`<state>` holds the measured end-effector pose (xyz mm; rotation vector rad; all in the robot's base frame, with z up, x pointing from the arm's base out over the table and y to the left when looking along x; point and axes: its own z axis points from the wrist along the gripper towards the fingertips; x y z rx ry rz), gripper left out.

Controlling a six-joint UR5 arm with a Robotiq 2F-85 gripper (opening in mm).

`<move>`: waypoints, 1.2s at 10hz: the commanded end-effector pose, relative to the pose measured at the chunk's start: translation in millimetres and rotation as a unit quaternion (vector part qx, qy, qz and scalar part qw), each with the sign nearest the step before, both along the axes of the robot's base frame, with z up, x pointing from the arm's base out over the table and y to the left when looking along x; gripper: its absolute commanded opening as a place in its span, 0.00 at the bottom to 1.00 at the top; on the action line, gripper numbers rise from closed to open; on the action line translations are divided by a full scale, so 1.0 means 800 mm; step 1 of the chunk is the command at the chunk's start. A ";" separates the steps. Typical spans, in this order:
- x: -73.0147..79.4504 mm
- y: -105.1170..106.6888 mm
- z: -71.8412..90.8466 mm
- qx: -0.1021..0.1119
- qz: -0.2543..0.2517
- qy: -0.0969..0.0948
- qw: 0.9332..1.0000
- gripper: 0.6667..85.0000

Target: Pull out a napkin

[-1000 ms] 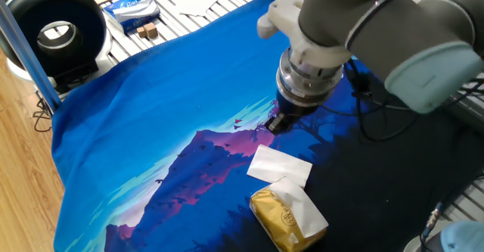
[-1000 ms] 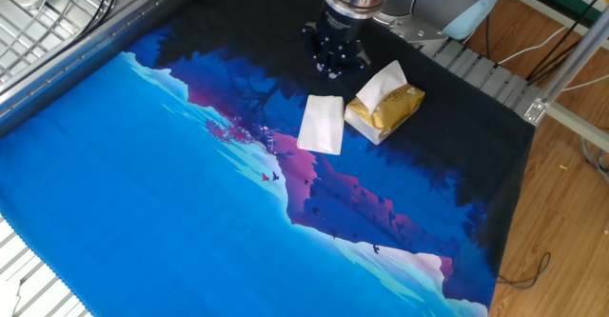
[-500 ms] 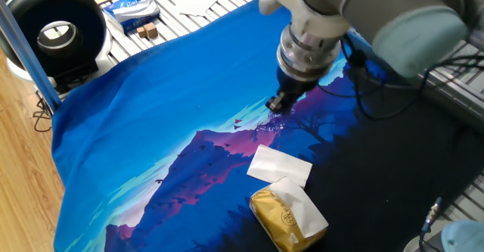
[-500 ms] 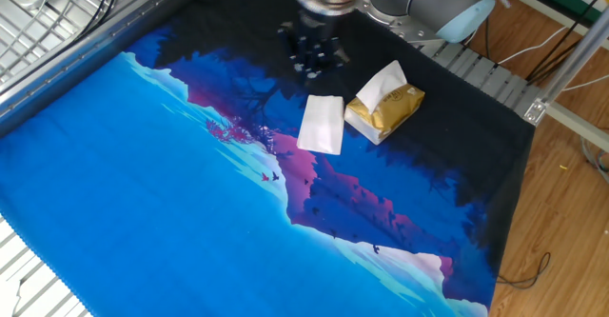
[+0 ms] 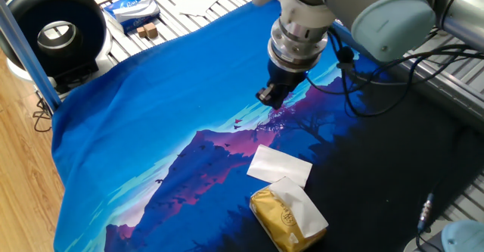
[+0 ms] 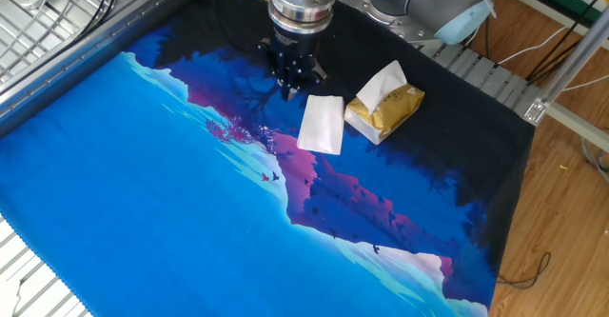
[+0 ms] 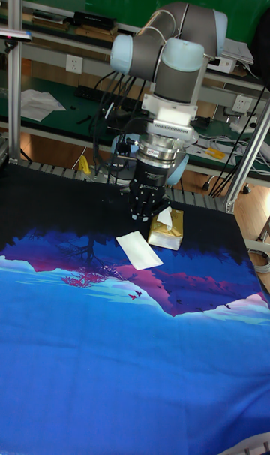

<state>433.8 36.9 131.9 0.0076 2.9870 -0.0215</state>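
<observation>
A white napkin [image 5: 280, 165] lies flat on the dark part of the cloth, also seen as the napkin [image 6: 322, 124] and the napkin [image 7: 139, 249]. Right beside it sits the gold-yellow tissue pack [image 5: 282, 220], with another white sheet [image 6: 381, 80] sticking up from its slot. My gripper [image 5: 270, 96] hangs above the cloth, a little way from the napkin on the side away from the pack. In the other fixed view the gripper [image 6: 293, 79] holds nothing and its fingers are closed. The tall view shows the gripper [image 7: 145, 213] just behind the napkin.
A blue, purple and black landscape cloth [image 5: 151, 131] covers the table. At the far corner stand a black round fan [image 5: 57, 32] and a blue-and-white packet [image 5: 130, 10]. Black cables [image 5: 363, 108] trail from the arm over the cloth.
The gripper has drawn away from the napkin and pack, moving across toward the blue part of the cloth. Napkin and pack have stayed put.
</observation>
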 end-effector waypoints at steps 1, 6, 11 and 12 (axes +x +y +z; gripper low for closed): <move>0.016 0.005 0.002 0.020 -0.054 -0.018 0.998 0.00; -0.004 -0.005 -0.001 -0.008 0.026 0.013 1.000 0.00; 0.064 -0.082 -0.007 -0.013 0.056 0.023 0.998 0.00; 0.068 -0.086 -0.013 -0.021 0.052 0.025 0.998 0.00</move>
